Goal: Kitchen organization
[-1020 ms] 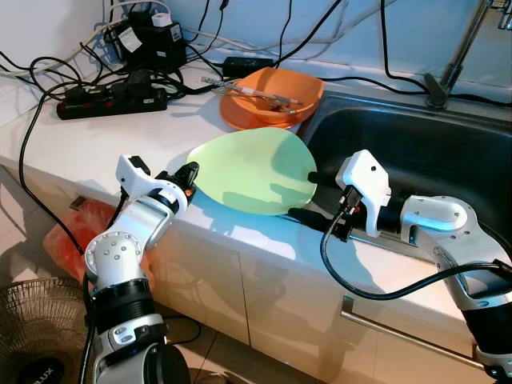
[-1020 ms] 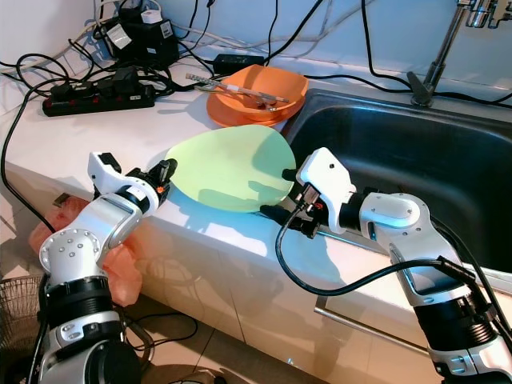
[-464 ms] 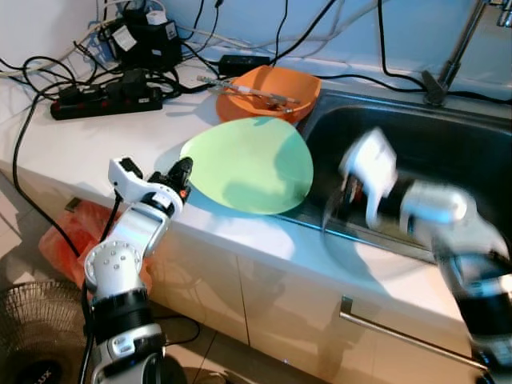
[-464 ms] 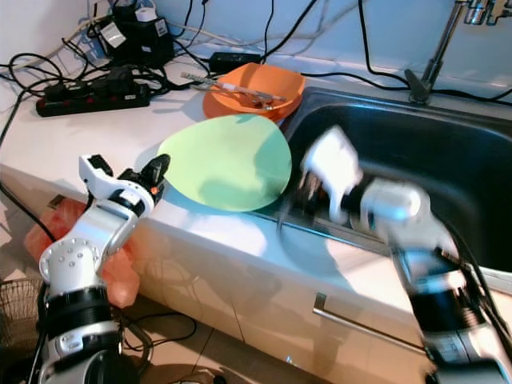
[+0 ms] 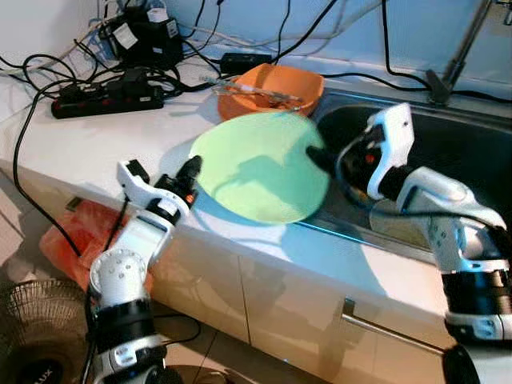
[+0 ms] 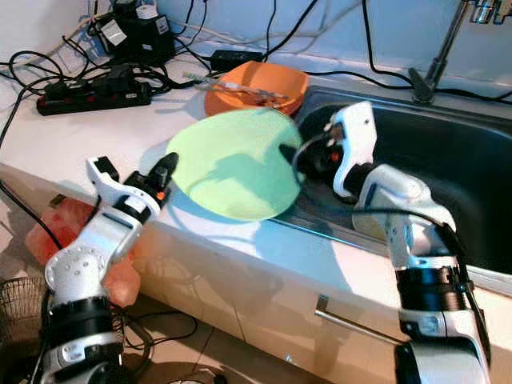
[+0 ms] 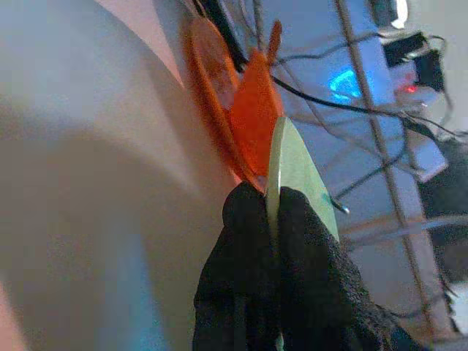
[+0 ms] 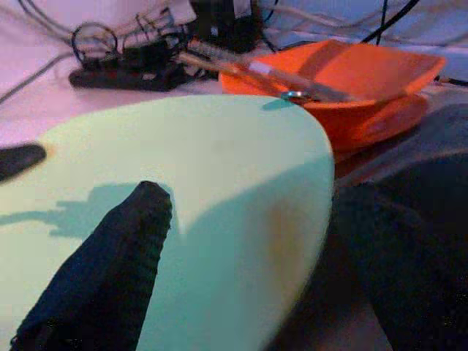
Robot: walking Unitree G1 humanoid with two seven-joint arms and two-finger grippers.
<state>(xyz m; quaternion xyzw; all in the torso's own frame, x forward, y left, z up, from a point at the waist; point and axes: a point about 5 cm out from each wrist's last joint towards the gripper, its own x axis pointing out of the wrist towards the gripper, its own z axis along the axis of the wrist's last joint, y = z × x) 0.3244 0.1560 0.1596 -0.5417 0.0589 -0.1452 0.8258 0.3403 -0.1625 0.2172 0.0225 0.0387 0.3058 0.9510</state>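
One light green plate (image 5: 260, 164) hangs tilted above the white counter (image 5: 88, 136) at the edge of the steel sink (image 5: 464, 152). The left gripper (image 5: 190, 170) pinches its rim, fingers clamped tight. The right gripper (image 5: 318, 157) sits at the opposite rim with one finger (image 8: 110, 270) over the plate's face; whether it grips cannot be told. Behind stand two stacked orange bowls (image 5: 276, 88) and one black power strip (image 5: 108, 96). A floor fan (image 5: 36, 340) bears letters ending "LUX".

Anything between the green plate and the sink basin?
Nothing visible. The green plate is held at its edge by the left gripper, with the right gripper at the opposite rim, right beside the sink; the orange bowl sits behind it.
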